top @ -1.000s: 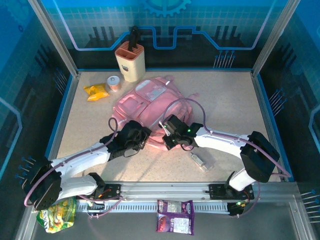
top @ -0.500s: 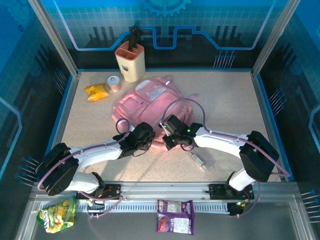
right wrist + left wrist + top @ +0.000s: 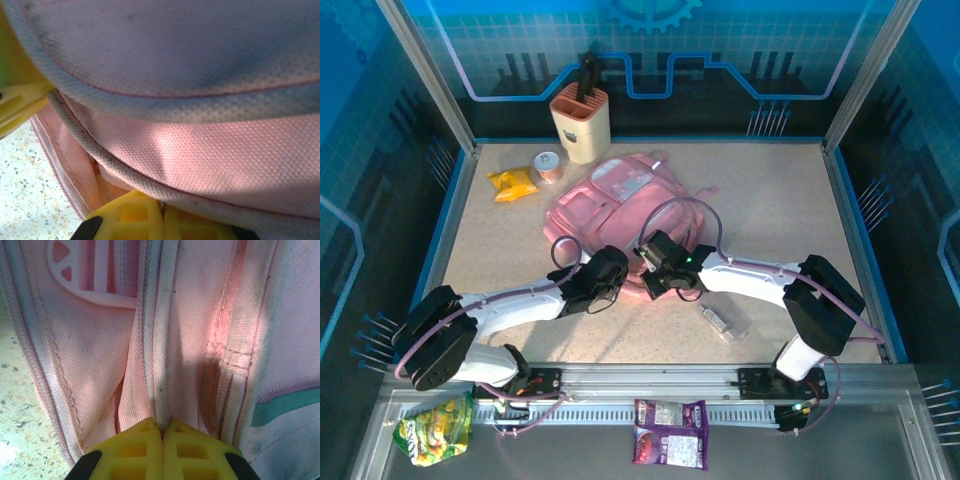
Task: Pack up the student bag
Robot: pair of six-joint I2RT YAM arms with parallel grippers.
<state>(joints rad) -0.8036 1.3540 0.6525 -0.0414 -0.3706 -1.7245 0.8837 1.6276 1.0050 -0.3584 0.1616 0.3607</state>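
The student bag (image 3: 610, 205), soft pink with pale zip trim, lies flat in the middle of the table. Both grippers sit at its near edge, close together. My left gripper (image 3: 618, 270) is shut, its yellow fingertips (image 3: 145, 440) pinching a pale trim fold of the bag (image 3: 165, 365) in the left wrist view. My right gripper (image 3: 648, 268) is also shut, its yellow fingertips (image 3: 135, 212) closed under the bag's corded edge (image 3: 200, 150), with pink fabric draped over them. What lies between the right jaws is mostly hidden by the fabric.
A beige knife block (image 3: 581, 122) stands at the back, with a tape roll (image 3: 549, 166) and a yellow snack packet (image 3: 512, 183) to its left. A small clear item (image 3: 723, 323) lies near the right arm. Purple (image 3: 671, 432) and green (image 3: 433, 428) packets lie on the front ledge.
My left arm reached forward and right to the bag's near edge, and its jaws closed on the trim. The right gripper shifted slightly left, still shut.
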